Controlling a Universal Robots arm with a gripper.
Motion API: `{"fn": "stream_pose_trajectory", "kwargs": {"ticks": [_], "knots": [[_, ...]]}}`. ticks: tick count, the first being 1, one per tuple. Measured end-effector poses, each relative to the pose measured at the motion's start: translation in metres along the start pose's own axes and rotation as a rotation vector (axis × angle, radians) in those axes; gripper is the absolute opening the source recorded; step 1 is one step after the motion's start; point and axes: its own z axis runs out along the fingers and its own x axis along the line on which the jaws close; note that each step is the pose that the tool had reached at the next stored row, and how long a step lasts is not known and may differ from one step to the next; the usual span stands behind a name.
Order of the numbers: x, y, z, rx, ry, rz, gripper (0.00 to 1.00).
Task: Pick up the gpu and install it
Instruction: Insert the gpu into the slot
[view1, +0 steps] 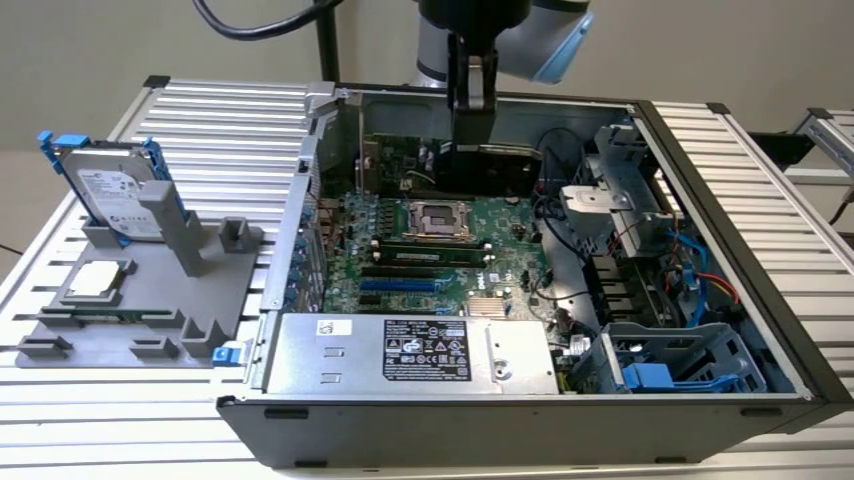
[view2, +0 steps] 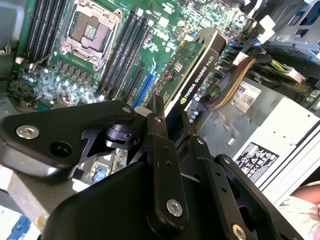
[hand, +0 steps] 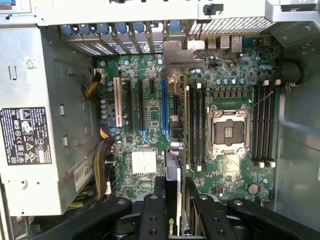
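Note:
The gpu (view1: 461, 168) hangs on edge inside the open computer case (view1: 747, 240), above the far part of the green motherboard (view1: 427, 265). My gripper (view1: 470, 140) comes down from above and is shut on its upper edge. In the second wrist view the gpu (view2: 192, 67) shows its green board and black shroud, reaching from the gripper (view2: 170, 117) toward the board. In the first wrist view the gpu (hand: 174, 150) is seen edge-on over the expansion slots, its silver bracket (hand: 182, 52) near the case's rear wall, and the gripper (hand: 175, 189) clamps it.
A grey fixture (view1: 147, 320) on the exterior view's left carries a hard drive in a blue frame (view1: 114, 190) and a small silver CPU chip (view1: 100, 280). Inside the case are the power supply (view1: 414, 350), the CPU socket (view1: 438, 215), cables (view1: 694, 270) and a blue drive cage (view1: 654, 375).

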Motion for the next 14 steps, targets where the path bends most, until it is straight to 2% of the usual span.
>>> {"fn": "stream_pose_trajectory", "kwargs": {"ticks": [14], "knots": [[0.0, 0.0002, 0.0026, 0.0, -0.0001, 0.0, 0.0]]}}
